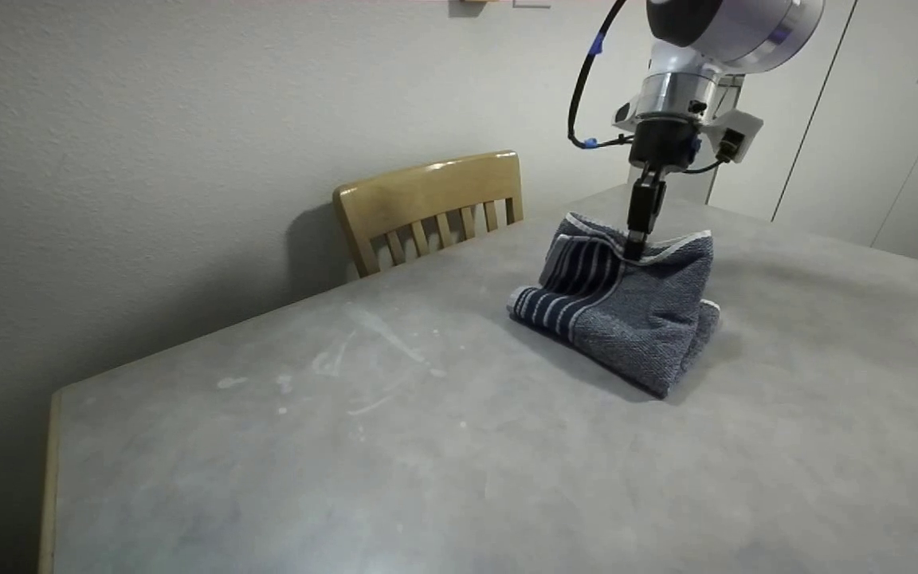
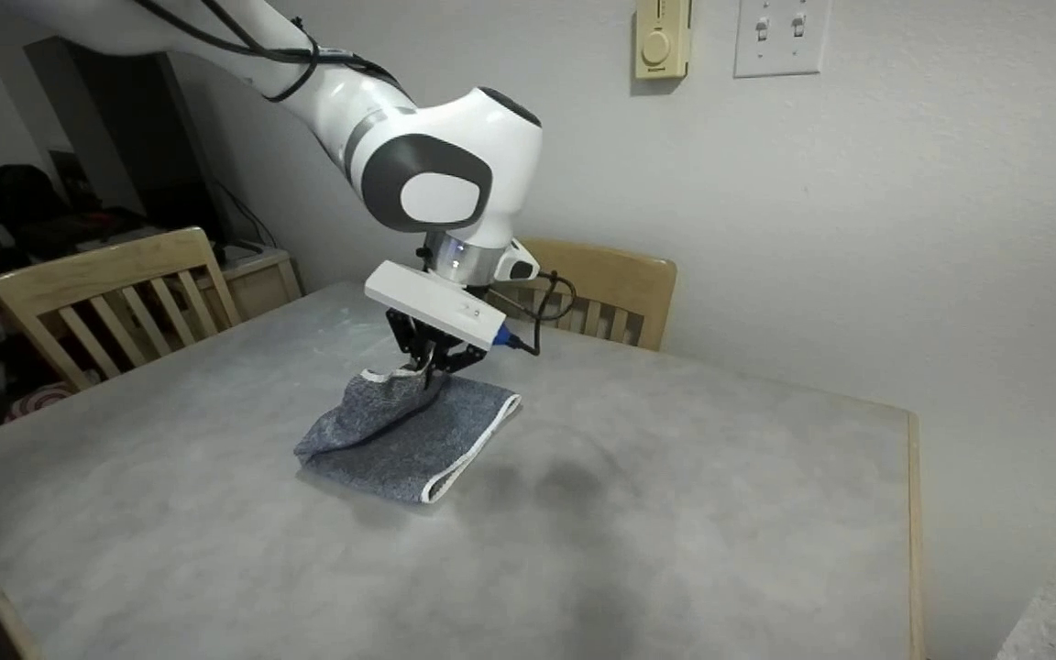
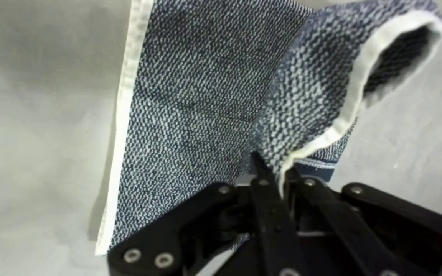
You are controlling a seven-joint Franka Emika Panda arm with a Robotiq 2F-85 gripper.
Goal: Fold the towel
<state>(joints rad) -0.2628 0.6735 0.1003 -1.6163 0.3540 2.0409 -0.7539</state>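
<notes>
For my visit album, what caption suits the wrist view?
A claw pinches a towel by its white edge, curling into a loop above the table.

In an exterior view, the towel (image 1: 642, 319) is shown with its lower part laid on the grey table (image 1: 347, 494) and its upper part raised, the white-edged rim dipped where it is met by the tips of the gripper (image 1: 635, 245), which is pointed down from twelve o'clock. Pale stripes on a dark band are turned toward nine; a bottom corner is aimed at five. From the gripper, the white arm (image 1: 746, 36) is seen toward one o'clock and a black cable (image 1: 579, 84) toward eleven. From the towel, a wooden chair (image 1: 431, 189), partly hidden by the table, is placed at ten.
</notes>
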